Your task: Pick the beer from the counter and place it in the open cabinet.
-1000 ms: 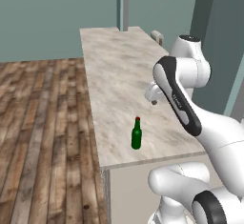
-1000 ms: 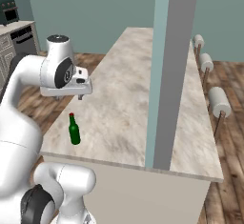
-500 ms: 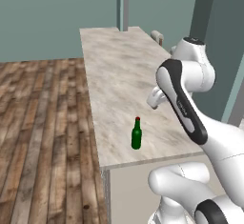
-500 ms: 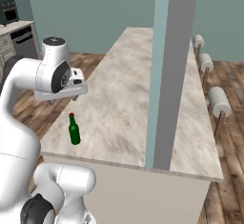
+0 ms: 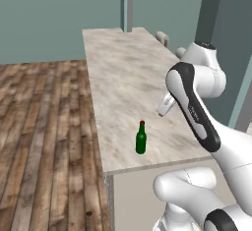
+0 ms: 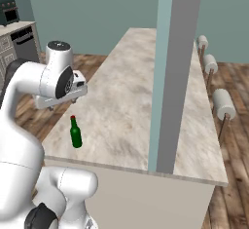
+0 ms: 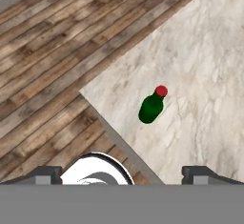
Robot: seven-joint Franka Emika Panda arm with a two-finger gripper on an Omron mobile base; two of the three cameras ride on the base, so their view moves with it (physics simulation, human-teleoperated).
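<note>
The beer (image 5: 141, 137) (image 6: 75, 133) is a small dark green bottle with a red cap. It stands upright on the marbled counter (image 5: 123, 72) (image 6: 131, 91), near its front corner. In the hand view the beer (image 7: 152, 106) is seen from above, close to the counter (image 7: 205, 75) edge. My gripper (image 7: 123, 174) hangs above and a little behind the bottle, apart from it, open, with its dark fingertips (image 7: 47, 173) spread wide and nothing between them. The hand (image 5: 165, 106) (image 6: 58, 96) hovers over the counter. The open cabinet is out of view.
A tall grey-teal pillar (image 6: 170, 77) rises from the counter's right side. Round white stools (image 6: 223, 104) line the right edge. Wooden floor (image 5: 39, 127) lies beside the counter. A dark oven (image 6: 9, 13) stands at the far left.
The hand has shifted a little toward the counter's near edge, closer over the bottle. The bottle has not moved.
</note>
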